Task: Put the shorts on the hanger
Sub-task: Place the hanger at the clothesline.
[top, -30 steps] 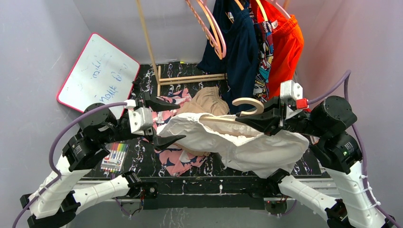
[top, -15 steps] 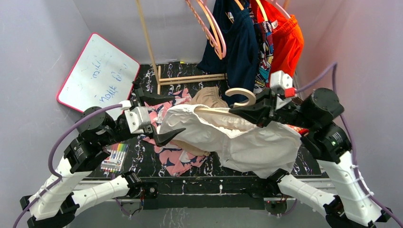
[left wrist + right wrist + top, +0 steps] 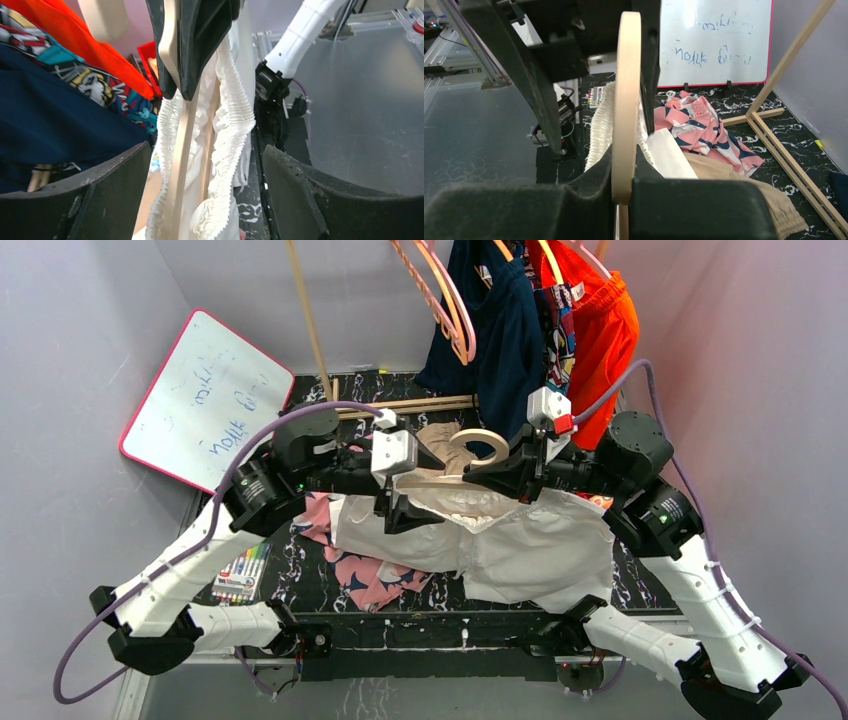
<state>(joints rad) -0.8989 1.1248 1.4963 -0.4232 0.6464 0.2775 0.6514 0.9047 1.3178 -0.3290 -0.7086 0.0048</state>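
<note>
The beige hanger (image 3: 440,480) is held in the air over the middle of the table, its hook (image 3: 626,95) pinched by my right gripper (image 3: 512,462), which is shut on it. The white shorts (image 3: 520,545) hang from the hanger, their gathered waistband (image 3: 231,125) running along both sides of the hanger's arm (image 3: 181,150). My left gripper (image 3: 422,492) is open at the hanger's left end. Its fingers (image 3: 100,200) stand wide on either side of the arm and waistband, apart from both.
A pink navy-patterned garment (image 3: 372,578) and tan shorts (image 3: 438,436) lie on the black marbled table. A wooden rack (image 3: 400,405) at the back carries pink hangers (image 3: 445,300), a navy garment (image 3: 505,340) and an orange one (image 3: 600,330). Whiteboard (image 3: 205,395) and marker pack (image 3: 240,570) are at the left.
My right gripper has carried the hanger and shorts down and back to the left. My left arm has swung in from the left, its open jaws now straddling the hanger's end.
</note>
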